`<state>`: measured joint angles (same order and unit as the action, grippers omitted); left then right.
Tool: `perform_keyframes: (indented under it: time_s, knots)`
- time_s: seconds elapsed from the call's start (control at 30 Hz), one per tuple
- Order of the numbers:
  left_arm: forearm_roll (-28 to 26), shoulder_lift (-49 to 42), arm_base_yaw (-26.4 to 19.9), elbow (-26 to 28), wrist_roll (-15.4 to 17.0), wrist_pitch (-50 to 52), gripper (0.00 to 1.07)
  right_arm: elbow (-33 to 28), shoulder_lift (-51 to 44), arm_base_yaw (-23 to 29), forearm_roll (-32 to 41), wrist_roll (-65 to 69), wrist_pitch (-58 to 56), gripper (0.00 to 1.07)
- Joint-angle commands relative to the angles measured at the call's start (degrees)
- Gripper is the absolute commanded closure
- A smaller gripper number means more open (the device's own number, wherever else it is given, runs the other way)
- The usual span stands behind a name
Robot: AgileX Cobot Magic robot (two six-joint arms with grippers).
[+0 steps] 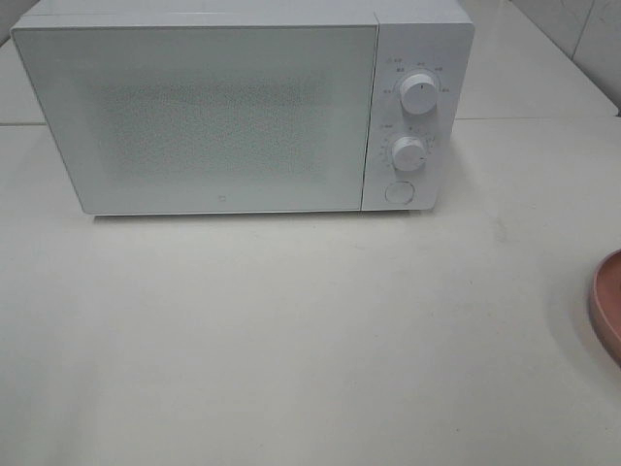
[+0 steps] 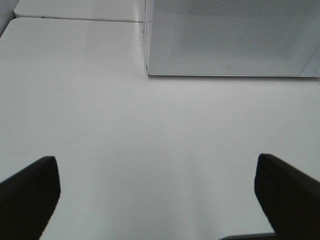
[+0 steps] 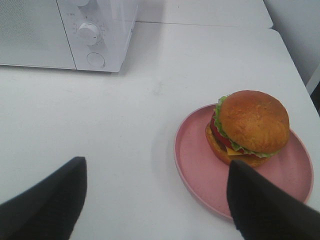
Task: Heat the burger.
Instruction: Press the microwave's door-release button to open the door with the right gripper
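Surface: a plain white table [image 1: 291, 340], with a pale tiled wall [image 1: 582, 29] at the far right corner.
Appliance: a white microwave [image 1: 243, 107] stands at the back of the table, its front facing the arms.
Burger, place: the burger [image 3: 250, 127] rests on a round pink plate [image 3: 200, 165] on the table, to the right of the microwave and nearer the arms than its front.
Burger, axis: it stands upright. The stack runs straight up from the plate, with the glossy bun crown on top and the bun base touching the plate.
Burger, facing: the lettuce frill and the red tomato show on the side turned toward the microwave. A corner of yellow cheese hangs on the side toward the right wrist camera.
Plate, contents: only the burger, set off centre toward the rim farther from the right gripper.
Microwave, contents: the door [image 1: 194, 116] is shut and its dotted panel gives no view inside.
Left gripper [image 2: 156, 170]: jaws spread wide over bare table, holding nothing, well short of the microwave.
Right gripper [image 3: 156, 170]: jaws wide apart and empty. One finger is in front of the plate's near rim, and whether they touch cannot be told.
Controls: an upper dial [image 1: 419, 93], a lower dial [image 1: 408, 152] and a round button [image 1: 397, 192] sit in a column right of the door.
Cut off: the high camera catches only a sliver of the plate at its right edge. The burger and both grippers fall outside that view.
Hard to read: the marks around the dials are too small to make out.
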<state>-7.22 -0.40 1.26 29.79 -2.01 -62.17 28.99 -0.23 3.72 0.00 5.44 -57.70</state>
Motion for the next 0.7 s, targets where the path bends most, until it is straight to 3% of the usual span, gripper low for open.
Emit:
perform_keyframes:
  time_s: [0.03, 0.7]
  knots:
    - [0.17, -1.20, -0.11, -0.11, 0.23, 0.80, 0.09, 2.29, 0.57, -0.11, 0.00, 1.38, 2.01, 0.32]
    - [0.17, -1.20, -0.11, -0.11, 0.23, 0.80, 0.09, 3.27, 15.81, -0.11, 0.00, 1.78, 15.18, 0.32]
